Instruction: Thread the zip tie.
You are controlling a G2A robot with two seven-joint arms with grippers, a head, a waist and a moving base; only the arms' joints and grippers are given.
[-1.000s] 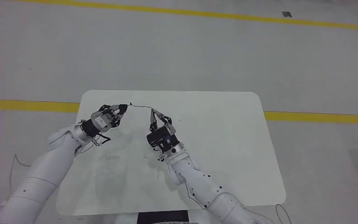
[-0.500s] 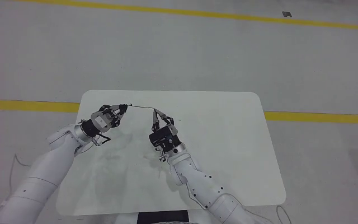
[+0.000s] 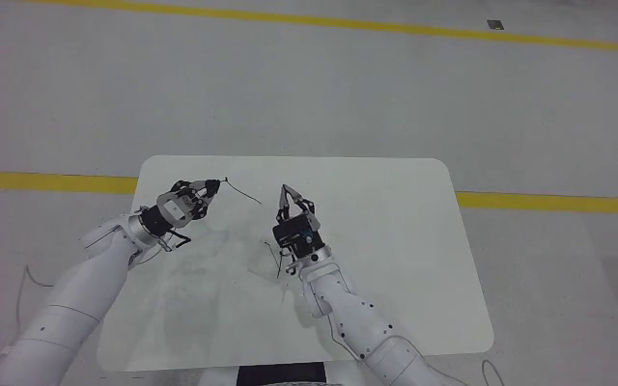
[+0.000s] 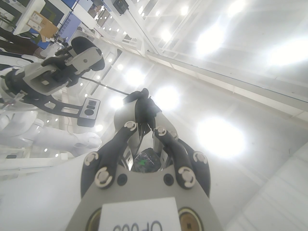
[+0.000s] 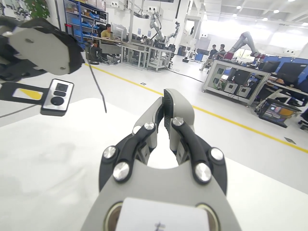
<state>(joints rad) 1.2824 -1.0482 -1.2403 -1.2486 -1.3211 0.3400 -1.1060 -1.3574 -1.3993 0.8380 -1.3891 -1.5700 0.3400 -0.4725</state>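
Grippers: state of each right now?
Left gripper: closed on one end of the zip tie.
Right gripper: closed, holding nothing; the tie's free end hangs apart from it.

A white tabletop (image 3: 406, 193) with rounded corners stands on a pale grey floor (image 3: 290, 87) marked with yellow lines (image 3: 541, 201).

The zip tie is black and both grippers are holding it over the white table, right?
No. Only the left gripper holds the black zip tie over the white table. The right gripper is shut on nothing, apart from it, as the right wrist view shows.
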